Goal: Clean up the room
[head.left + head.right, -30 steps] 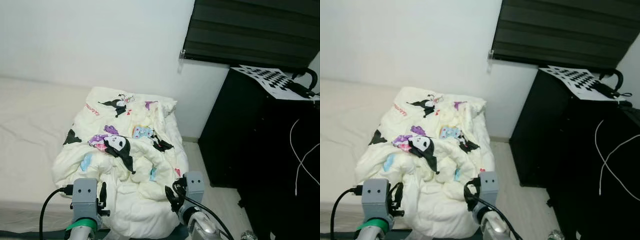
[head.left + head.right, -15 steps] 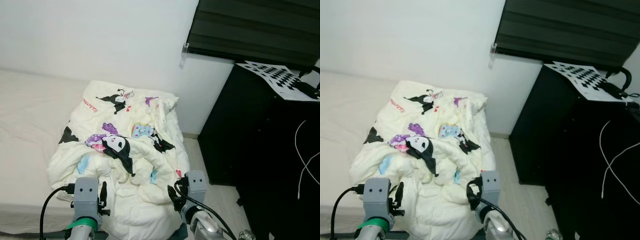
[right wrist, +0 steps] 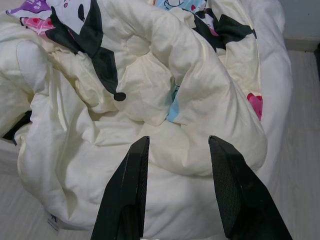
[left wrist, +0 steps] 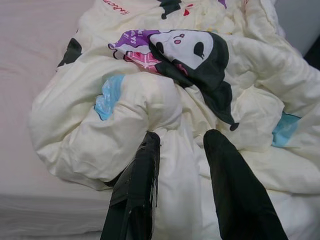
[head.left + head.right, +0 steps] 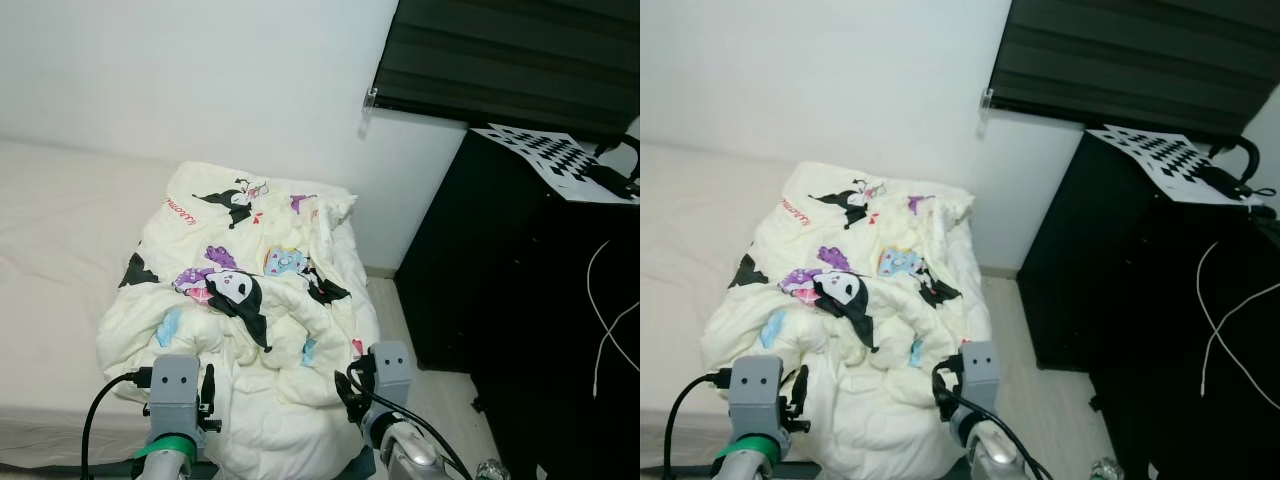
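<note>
Crumpled cream cartoon-print duvet

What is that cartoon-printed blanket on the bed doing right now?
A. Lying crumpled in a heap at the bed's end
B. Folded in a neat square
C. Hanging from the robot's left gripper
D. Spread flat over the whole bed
A. The blanket lies bunched in rumpled folds at the end of the bed, and both the left gripper and right gripper hover open before it, holding nothing.
</note>
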